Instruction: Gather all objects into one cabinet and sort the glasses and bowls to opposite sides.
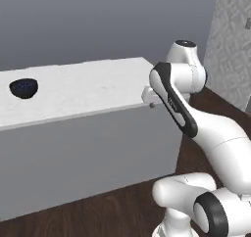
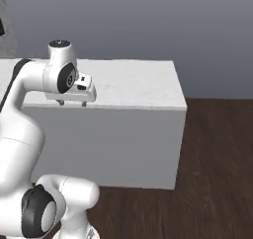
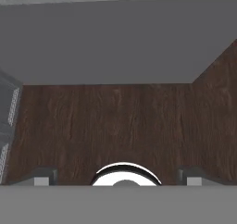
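Note:
My gripper [image 2: 71, 103] hangs at the near edge of the white counter, pointing down, with its fingers wide apart and nothing between them. In the left base view the gripper [image 1: 151, 104] sits at the counter's front right part. In the hand view the gripper [image 3: 118, 179] is open, and its fingertips [image 3: 44, 177] stand far apart over dark wooden floor. A small dark, almost black bowl [image 1: 23, 87] rests on the counter top far to the left, well away from the gripper. The cabinet and the glasses are out of view.
The long counter [image 1: 88, 91] has a white top and plain grey sides. Dark wooden floor [image 2: 217, 174] runs around it. A grey textured wall [image 1: 230, 45] stands at the right of the left base view. A pale grey slotted panel [image 3: 9, 112] edges the hand view.

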Robot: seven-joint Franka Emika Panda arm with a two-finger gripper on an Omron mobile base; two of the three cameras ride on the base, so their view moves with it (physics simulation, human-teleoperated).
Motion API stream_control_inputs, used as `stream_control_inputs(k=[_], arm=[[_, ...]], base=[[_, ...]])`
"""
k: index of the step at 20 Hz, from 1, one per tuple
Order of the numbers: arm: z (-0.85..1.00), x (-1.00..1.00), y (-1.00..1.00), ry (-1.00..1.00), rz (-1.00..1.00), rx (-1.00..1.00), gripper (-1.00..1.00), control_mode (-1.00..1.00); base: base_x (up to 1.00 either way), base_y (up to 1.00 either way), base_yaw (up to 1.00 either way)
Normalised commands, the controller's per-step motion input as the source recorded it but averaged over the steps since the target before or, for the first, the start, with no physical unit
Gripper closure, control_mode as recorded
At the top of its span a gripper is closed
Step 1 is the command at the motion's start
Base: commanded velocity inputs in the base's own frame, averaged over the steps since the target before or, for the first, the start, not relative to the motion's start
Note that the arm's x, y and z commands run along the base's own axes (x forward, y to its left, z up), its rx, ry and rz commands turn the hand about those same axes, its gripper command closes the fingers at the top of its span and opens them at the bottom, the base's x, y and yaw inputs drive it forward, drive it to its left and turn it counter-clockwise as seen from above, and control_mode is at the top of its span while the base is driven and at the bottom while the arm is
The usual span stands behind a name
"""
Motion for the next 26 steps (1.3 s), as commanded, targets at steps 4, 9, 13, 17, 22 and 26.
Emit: stream_control_inputs(k=[4,9,13,17,22,26], arm=[[0.00,0.00,0.00,0.00,0.00,0.00,-1.00,1.00],[0.00,0.00,0.00,0.00,0.00,0.00,-1.00,1.00],[0.00,0.00,0.00,0.00,0.00,0.00,-1.00,1.00],[0.00,0.00,0.00,0.00,0.00,0.00,-1.00,1.00],[0.00,0.00,0.00,0.00,0.00,0.00,-1.00,1.00],[0.00,0.00,0.00,0.00,0.00,0.00,-1.00,1.00]], base=[[0.01,-0.21,-0.81],[0.01,-0.22,-0.82],[0.03,-0.23,-0.81],[0.06,-0.25,-0.79],[0.11,-0.27,-0.78],[0.52,-0.12,-0.67]])
